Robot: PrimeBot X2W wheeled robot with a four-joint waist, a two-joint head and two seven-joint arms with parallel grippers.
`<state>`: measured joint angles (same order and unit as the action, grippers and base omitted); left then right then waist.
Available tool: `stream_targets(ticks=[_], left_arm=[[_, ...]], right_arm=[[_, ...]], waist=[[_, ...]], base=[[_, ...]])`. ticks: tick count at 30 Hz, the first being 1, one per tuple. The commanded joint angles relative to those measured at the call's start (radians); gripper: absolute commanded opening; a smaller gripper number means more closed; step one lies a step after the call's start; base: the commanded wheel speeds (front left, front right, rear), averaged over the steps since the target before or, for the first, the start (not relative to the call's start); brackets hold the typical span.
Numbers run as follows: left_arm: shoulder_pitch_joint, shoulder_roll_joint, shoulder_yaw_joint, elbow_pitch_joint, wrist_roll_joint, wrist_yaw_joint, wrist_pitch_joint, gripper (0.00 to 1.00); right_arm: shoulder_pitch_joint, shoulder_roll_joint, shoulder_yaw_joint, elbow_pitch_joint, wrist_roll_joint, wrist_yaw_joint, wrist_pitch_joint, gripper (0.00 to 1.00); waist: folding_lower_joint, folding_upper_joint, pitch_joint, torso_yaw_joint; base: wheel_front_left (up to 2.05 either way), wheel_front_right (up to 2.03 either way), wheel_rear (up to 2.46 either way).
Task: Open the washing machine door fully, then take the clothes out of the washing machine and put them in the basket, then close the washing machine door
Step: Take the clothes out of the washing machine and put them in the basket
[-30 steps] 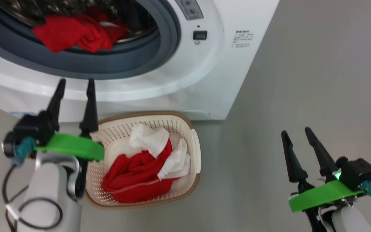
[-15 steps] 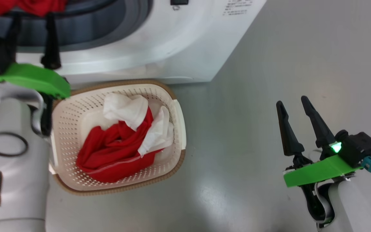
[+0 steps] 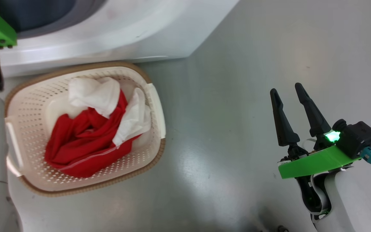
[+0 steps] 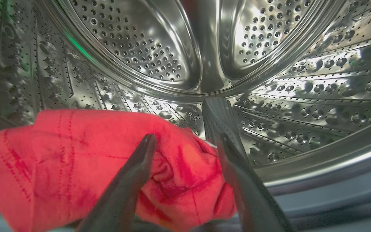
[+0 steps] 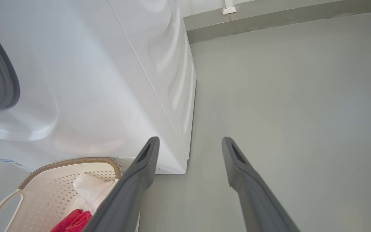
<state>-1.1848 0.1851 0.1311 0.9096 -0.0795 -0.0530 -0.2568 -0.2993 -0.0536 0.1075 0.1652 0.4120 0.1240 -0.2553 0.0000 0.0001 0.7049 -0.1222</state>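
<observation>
One garment (image 3: 85,145) lies in the basket (image 3: 156,96); the left claw (image 4: 184,119) has just reached into the drum (image 4: 140,48), spread open astride a second red piece (image 4: 69,145), apparently not yet pinching it. Right claw (image 3: 285,87) hangs released over the floor (image 3: 230,80).

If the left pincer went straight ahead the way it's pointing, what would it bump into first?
Most likely the red cloth, bunched right in front of the open left pincer. The shiny steel drum lies behind it. How close the cloth is, I can't tell.
</observation>
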Motion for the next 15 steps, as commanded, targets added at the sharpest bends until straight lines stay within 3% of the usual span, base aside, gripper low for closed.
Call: stream_targets(ticks=[1,15], left_arm=[[-0.014,0.057,0.014,0.002,0.010,0.006,-0.005,1.00],[-0.091,0.090,-0.048,0.240,0.052,0.002,-0.005,1.00]], right_arm=[[0.002,0.003,0.025,-0.022,0.009,0.007,-0.006,1.00],[-0.003,0.003,0.028,-0.027,0.025,0.007,-0.006,1.00]], waist=[[0.0000,-0.0001,0.026,-0.029],[0.0000,-0.0001,0.026,-0.035]], base=[[0.00,0.00,0.00],[0.00,0.00,0.00]])
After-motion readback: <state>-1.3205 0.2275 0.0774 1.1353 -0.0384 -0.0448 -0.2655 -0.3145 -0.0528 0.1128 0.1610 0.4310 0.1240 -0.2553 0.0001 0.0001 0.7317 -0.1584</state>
